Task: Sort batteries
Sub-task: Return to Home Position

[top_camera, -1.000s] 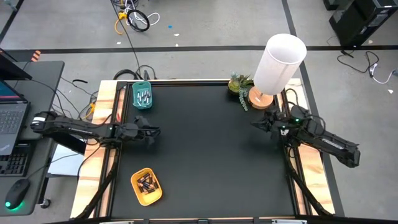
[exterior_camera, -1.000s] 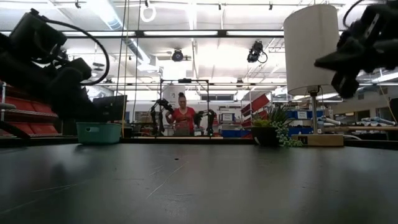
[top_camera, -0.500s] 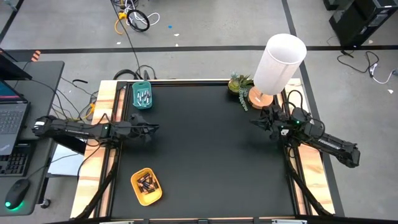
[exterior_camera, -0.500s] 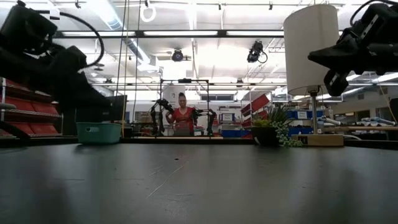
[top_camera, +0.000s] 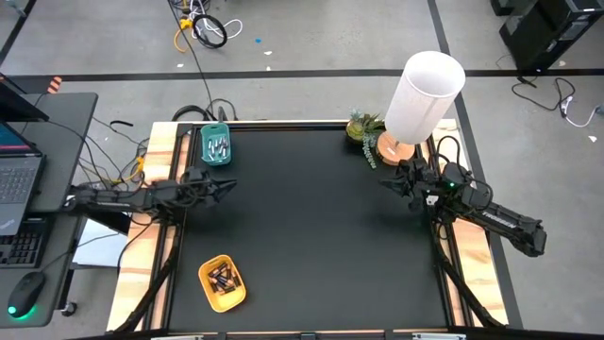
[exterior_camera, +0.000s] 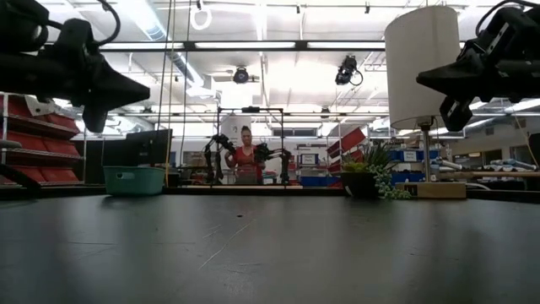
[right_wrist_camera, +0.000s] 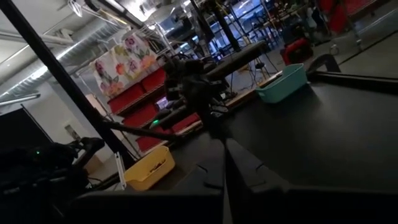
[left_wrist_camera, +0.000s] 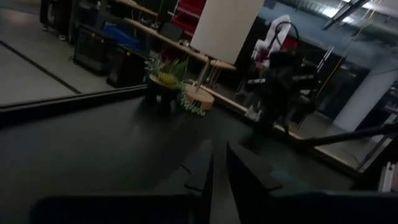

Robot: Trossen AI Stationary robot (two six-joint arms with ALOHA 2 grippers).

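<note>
Left gripper (top_camera: 225,188) hangs above the left edge of the black table (top_camera: 311,236), near the teal tray (top_camera: 216,129) but apart from it. Its wrist view shows the two fingers (left_wrist_camera: 200,167) drawn together with only a sliver between them and nothing held. Right gripper (top_camera: 387,184) sits over the right edge, just beside the wooden base of the white lamp (top_camera: 425,90) and the small plant (top_camera: 362,128). Its fingers (right_wrist_camera: 245,174) are likewise pressed together and empty.

The silver batteries (top_camera: 218,146) lie in the teal tray, on the lamp's end of the left side. The dark batteries (top_camera: 224,278) lie in the yellow tray (top_camera: 209,295) at the opposite end of that side. No loose one shows on the tabletop, so the sorting looks finished and the job left is folding both arms back to rest.

The risk now is a knock rather than a drop. If the left arm swings wide as it retracts, its wrist could catch the teal tray and spill what is sorted. The right arm has the tighter squeeze: a turn toward the lamp could clip the base or shade and tip it onto the table
</note>
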